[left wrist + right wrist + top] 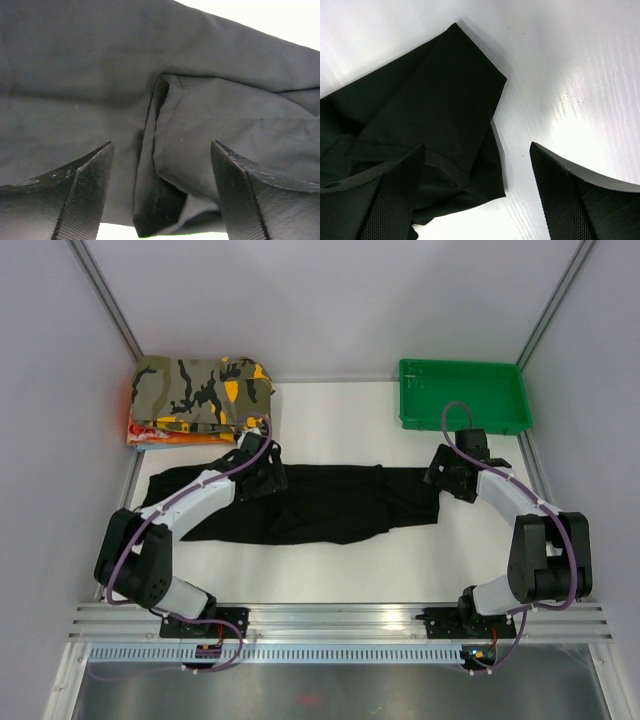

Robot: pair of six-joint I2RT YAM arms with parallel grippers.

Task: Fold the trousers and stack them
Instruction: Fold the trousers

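Note:
The black trousers lie stretched left to right across the white table. My left gripper is open low over their upper edge, left of the middle. In the left wrist view a fold of the cloth lies between its fingers. My right gripper is open over the trousers' right end. In the right wrist view the hemmed end of the trousers lies by the left finger, with bare table under the right one.
A folded olive, black and orange camouflage garment sits on a stack at the back left. A green tray stands at the back right. Grey walls close in the table on three sides.

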